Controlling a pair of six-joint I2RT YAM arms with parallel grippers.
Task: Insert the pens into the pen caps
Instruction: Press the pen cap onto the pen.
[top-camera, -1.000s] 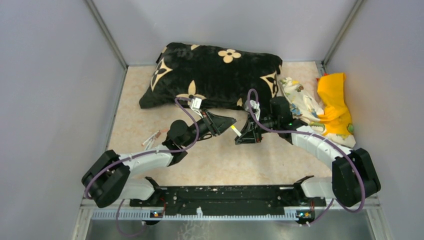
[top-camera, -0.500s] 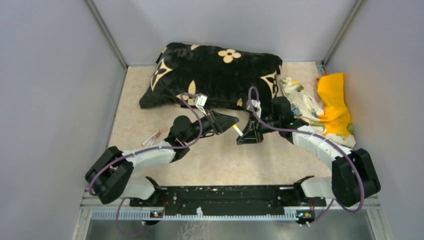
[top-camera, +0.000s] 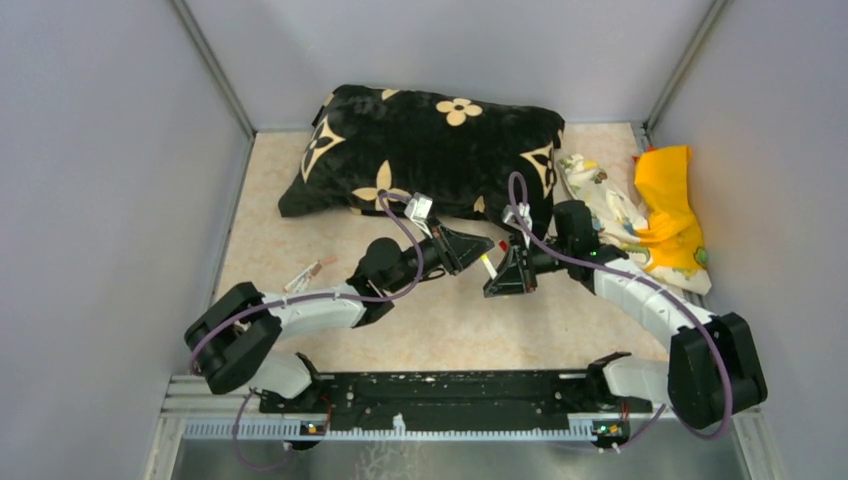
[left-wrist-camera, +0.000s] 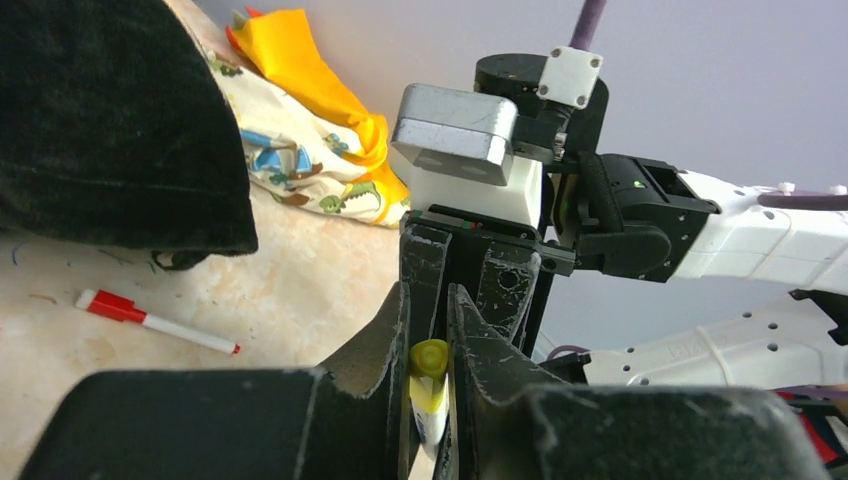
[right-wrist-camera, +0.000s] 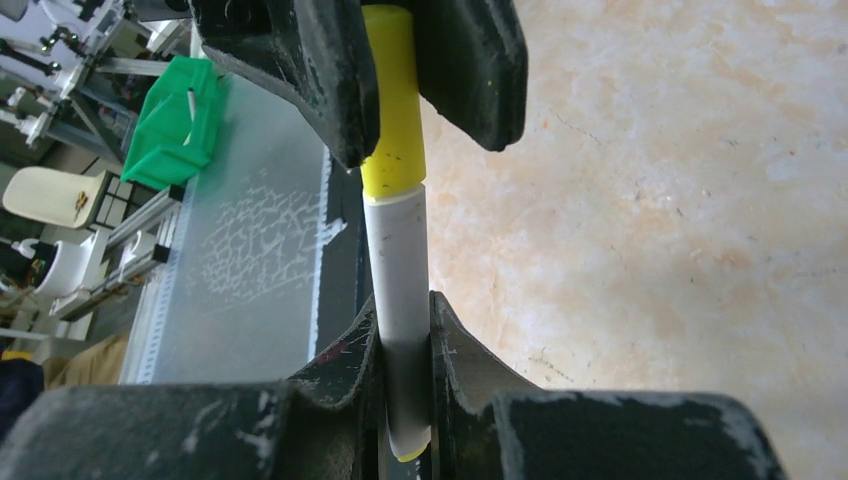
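Note:
My left gripper (top-camera: 478, 247) is shut on a yellow pen cap (left-wrist-camera: 430, 358), seen end-on between its jaws in the left wrist view. My right gripper (top-camera: 503, 277) is shut on a white pen (right-wrist-camera: 397, 270). In the right wrist view the yellow cap (right-wrist-camera: 392, 100) sits over the pen's far end, held by the left gripper's fingers (right-wrist-camera: 300, 60). The two grippers face each other tip to tip just in front of the cushion. A red-capped pen (left-wrist-camera: 150, 320) lies on the table near the cushion's edge. More pens (top-camera: 305, 274) lie at the left.
A black cushion with cream flowers (top-camera: 430, 150) fills the back of the table. A patterned cloth (top-camera: 605, 210) and a yellow cloth (top-camera: 670, 200) lie at the back right. Grey walls close in both sides.
Both grippers have shifted to the right and kept about the same gap between them. The cap and the pen are still together.

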